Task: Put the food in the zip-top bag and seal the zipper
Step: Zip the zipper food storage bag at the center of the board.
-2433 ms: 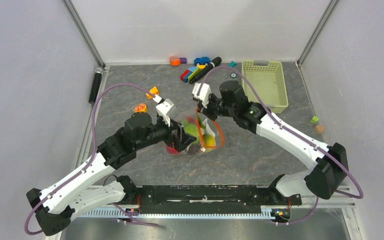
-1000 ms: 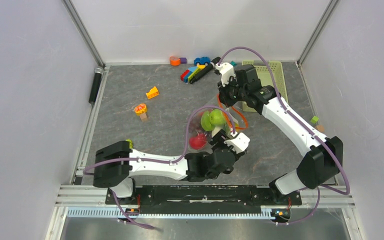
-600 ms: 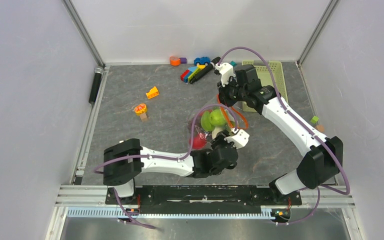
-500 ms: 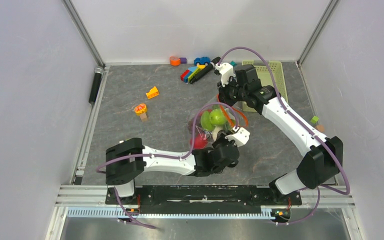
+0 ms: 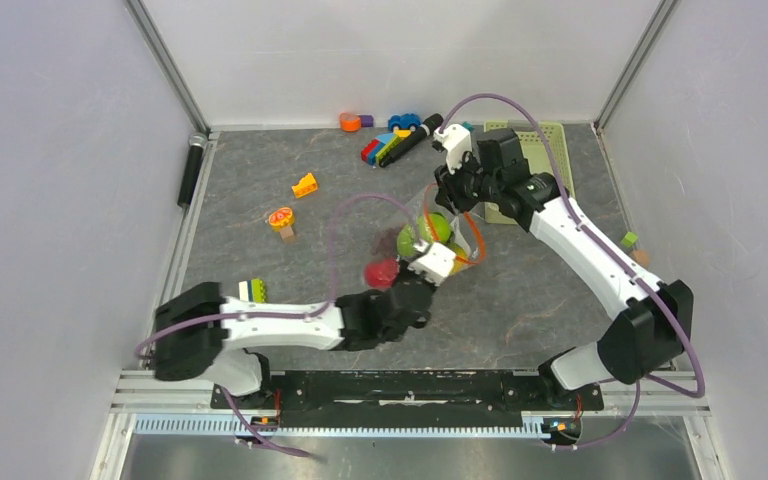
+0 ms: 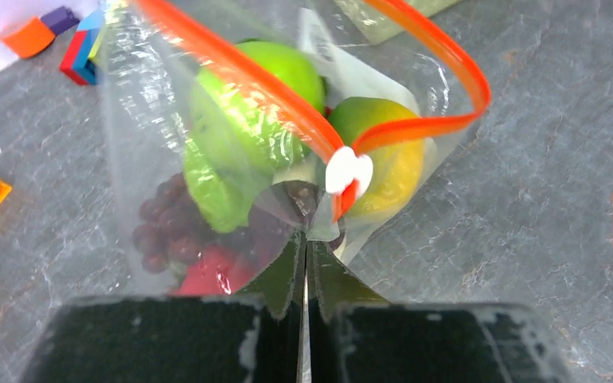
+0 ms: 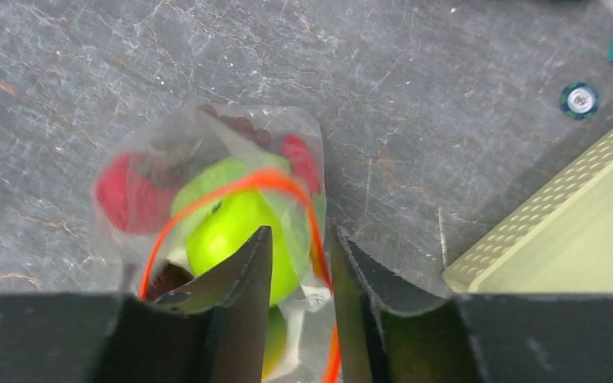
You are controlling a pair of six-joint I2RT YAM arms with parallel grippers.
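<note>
Left wrist view, L claw point(image 6: 304, 243) pinched shut on zip-top bag point(image 6: 140, 120) corner, R claw point(image 7: 300, 235) slightly spread astride zipper point(image 7: 262, 174)

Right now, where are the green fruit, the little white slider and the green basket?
green fruit point(image 6: 287, 70), left wrist view, its rounded top.
white slider point(image 6: 349, 170), left wrist view, its middle.
green basket point(image 7: 544, 217), right wrist view, its perforated wall.

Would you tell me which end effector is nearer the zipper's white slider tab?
Left. The left end effector sits right beside the slider tab, shut on the bag there; the right end effector is at the opposite end of its mouth.
</note>
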